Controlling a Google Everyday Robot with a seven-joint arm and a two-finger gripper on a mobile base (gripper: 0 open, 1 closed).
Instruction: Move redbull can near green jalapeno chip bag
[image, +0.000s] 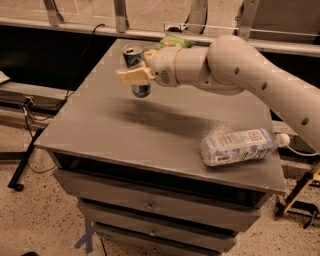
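End effector (139, 66) is pinching the slim blue-and-silver metal redbull can (142, 90) around its mid-body. One pale pad sits on the near side and the other toward the far side. The can is upright, slightly tilted, and looks clear of the grey bench (110, 135), judging by the shadow spread below it.

The small crinkled green jalapeno chip bag (172, 42) lies just behind and to the right of the end effector, at the far edge of the bench. My own white arm (240, 70) hides most of it.

Risks:
- The grip is on a smooth round can, so a fast swing or a jolt at set-down could make it slip or rotate in the pads.
- The bag is mostly out of view. I could put the can down on the bag's edge, leaving it leaning, and it would topple on release.
- The bag is at the far rim. If I overshoot, the can or my wrist pushes the bag off the back.
- If I release while the can is tilted, it tips over and rolls.

Surroundings:
- A clear plastic bottle with a white label (239, 146) lies on its side well away, to the near right and under my forearm. It is not in the path.
- Nothing lies between the end effector and the bag.
- The drawers (150, 205) below are closed and irrelevant.
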